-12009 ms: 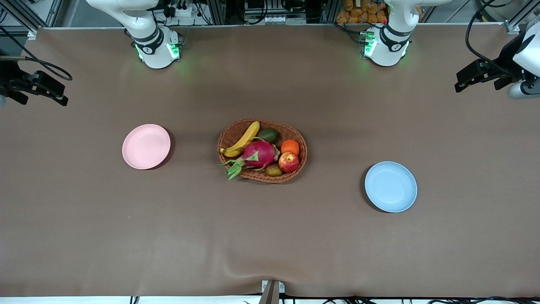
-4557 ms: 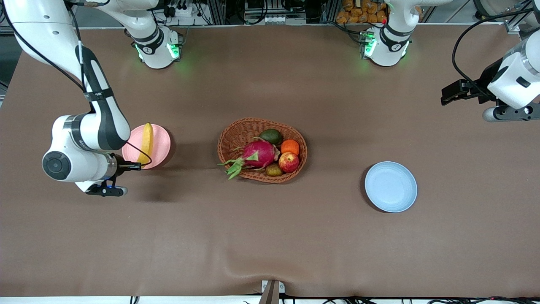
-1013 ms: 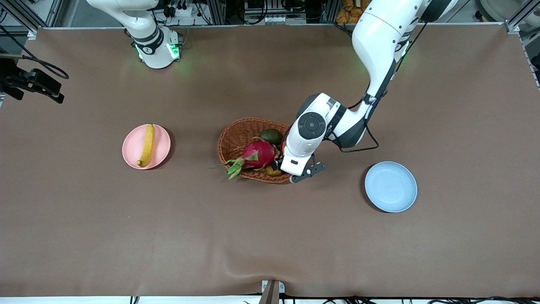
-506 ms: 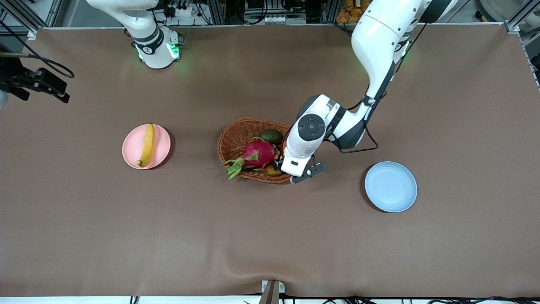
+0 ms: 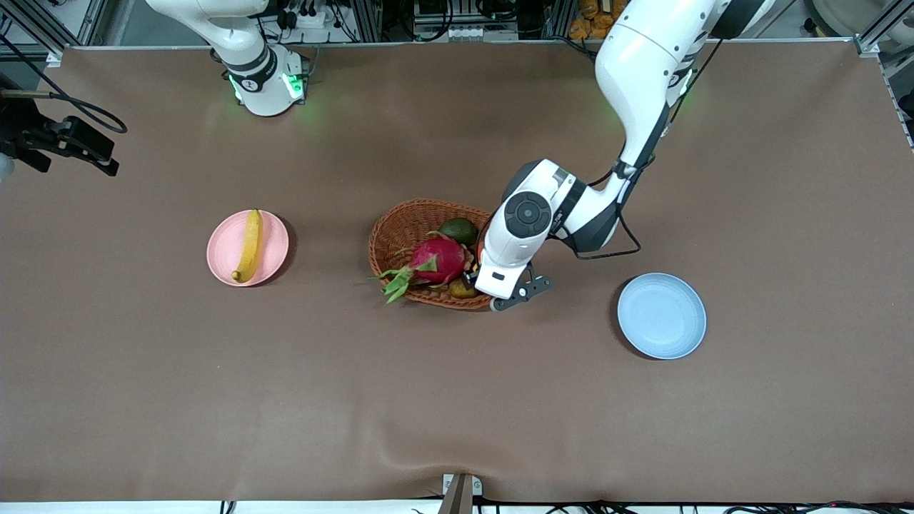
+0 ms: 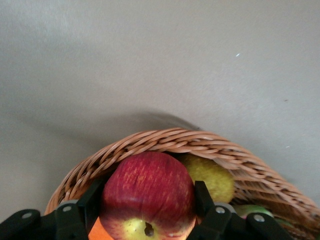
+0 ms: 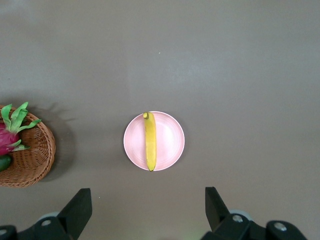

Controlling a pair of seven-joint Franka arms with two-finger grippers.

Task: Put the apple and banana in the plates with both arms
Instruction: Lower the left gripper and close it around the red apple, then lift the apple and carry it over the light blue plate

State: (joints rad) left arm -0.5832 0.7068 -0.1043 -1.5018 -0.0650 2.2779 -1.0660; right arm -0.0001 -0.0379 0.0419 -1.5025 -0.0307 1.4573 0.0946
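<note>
1. the oval brown wicker basket is coarse woven cane, ridged and matt.
2. between the left gripper's black matt plastic fingers, the small red apple has smooth, faintly shiny skin.
3. the brown table cover looks like soft matt cloth, slightly rippled.
4. beneath the right gripper's spread fingers, the pale pink round plate is matt, and the long yellow banana smooth.
5. the pale blue round plate is equally matt.

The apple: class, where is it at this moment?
The apple sits in the wicker basket, at its end toward the left arm, between the left gripper's fingers; the front view hides it under that arm's wrist.
</note>
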